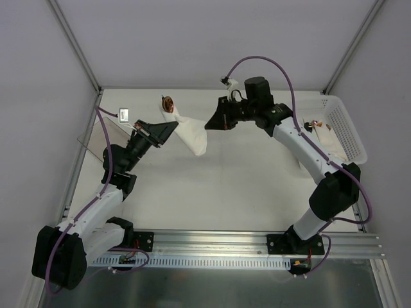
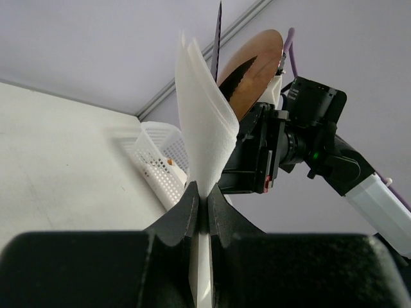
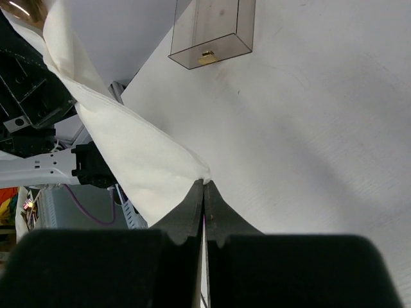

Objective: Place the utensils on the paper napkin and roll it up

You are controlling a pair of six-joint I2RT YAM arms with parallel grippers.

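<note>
The white paper napkin [image 1: 191,136] hangs in the air between both grippers, wrapped round the copper-coloured metal utensils [image 1: 168,103], whose ends stick out at its far end. My left gripper [image 1: 173,127] is shut on the napkin's left part. In the left wrist view the jaws [image 2: 205,196] pinch the folded napkin [image 2: 202,122], with a copper-coloured utensil head [image 2: 255,67] behind it. My right gripper [image 1: 207,124] is shut on the napkin's right corner; in the right wrist view its tips [image 3: 204,183] clamp the napkin [image 3: 128,151], and a utensil [image 3: 22,8] shows at top left.
A white perforated basket [image 1: 350,131] holding a few items stands at the right edge and also shows in the left wrist view [image 2: 154,157]. A clear smoky container [image 1: 103,138] lies at the left, seen too in the right wrist view [image 3: 212,29]. The small white piece at the back left is part of my left arm.
</note>
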